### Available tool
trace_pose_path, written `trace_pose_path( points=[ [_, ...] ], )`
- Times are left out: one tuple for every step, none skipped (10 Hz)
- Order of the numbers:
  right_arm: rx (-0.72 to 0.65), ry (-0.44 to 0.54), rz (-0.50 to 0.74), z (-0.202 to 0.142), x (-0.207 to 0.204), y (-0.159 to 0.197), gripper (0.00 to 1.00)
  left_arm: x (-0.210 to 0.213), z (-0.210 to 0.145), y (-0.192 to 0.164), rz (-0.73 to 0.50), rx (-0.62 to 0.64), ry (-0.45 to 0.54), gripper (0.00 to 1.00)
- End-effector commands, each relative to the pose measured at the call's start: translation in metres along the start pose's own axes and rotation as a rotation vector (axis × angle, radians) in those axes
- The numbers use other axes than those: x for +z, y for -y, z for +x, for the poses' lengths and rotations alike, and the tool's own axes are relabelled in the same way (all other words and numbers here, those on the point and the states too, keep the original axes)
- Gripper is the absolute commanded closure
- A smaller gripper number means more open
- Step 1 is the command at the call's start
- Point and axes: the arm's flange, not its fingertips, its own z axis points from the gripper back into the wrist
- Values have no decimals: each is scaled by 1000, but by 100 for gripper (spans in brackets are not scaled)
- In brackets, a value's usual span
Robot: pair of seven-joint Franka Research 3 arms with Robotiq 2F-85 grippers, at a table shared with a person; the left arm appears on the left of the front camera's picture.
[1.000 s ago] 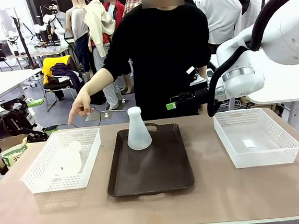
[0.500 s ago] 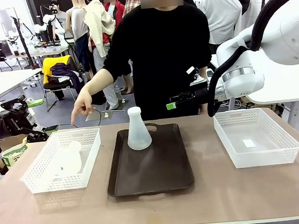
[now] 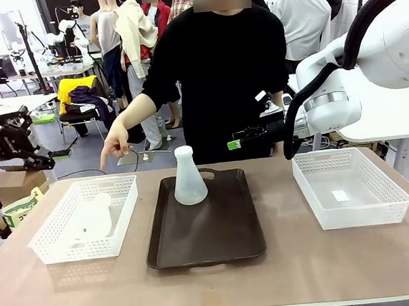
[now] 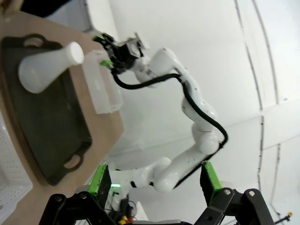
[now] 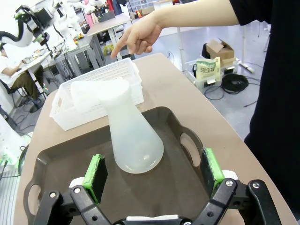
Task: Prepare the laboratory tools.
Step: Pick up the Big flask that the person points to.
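We find the flask (image 3: 92, 219) lying in the left basket (image 3: 77, 251), neck pointing away, nearest our left gripper (image 4: 153, 174), jaws apart.

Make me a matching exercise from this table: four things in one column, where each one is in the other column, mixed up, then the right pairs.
Things:
1. upright flask
2. tipped flask
3. basket without a flask
4. person's hand

Places:
A. pointing down over the left basket's far rim
B. on the robot's right of the tray
C. standing on the tray
D. inside the left basket

Pairs: 1-C, 2-D, 3-B, 4-A
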Motion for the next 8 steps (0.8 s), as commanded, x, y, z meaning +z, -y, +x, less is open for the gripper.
trace_pose_path(
  points=[
    [4, -9, 4, 0, 0, -1, 0, -12, 7, 18, 210, -23, -34, 0],
    [4, -9, 4, 0, 0, -1, 0, -17, 11, 30, 332, -66, -32, 0],
    [4, -9, 4, 0, 0, -1, 0, -22, 17, 35, 473, -41, -66, 0],
    [4, -9, 4, 0, 0, -1, 0, -32, 24, 40, 624, -21, -65, 0],
    [4, -9, 4, 0, 0, -1, 0, -43, 34, 39, 774, 33, -94, 0],
    [4, -9, 4, 0, 0, -1, 0, -55, 45, 34, 898, 112, -131, 0],
    [4, -9, 4, 0, 0, -1, 0, -70, 56, 25, 965, 155, -146, 0],
    [4, -9, 4, 0, 0, -1, 0, -81, 64, 15, 1017, 178, -131, 0]
  ],
)
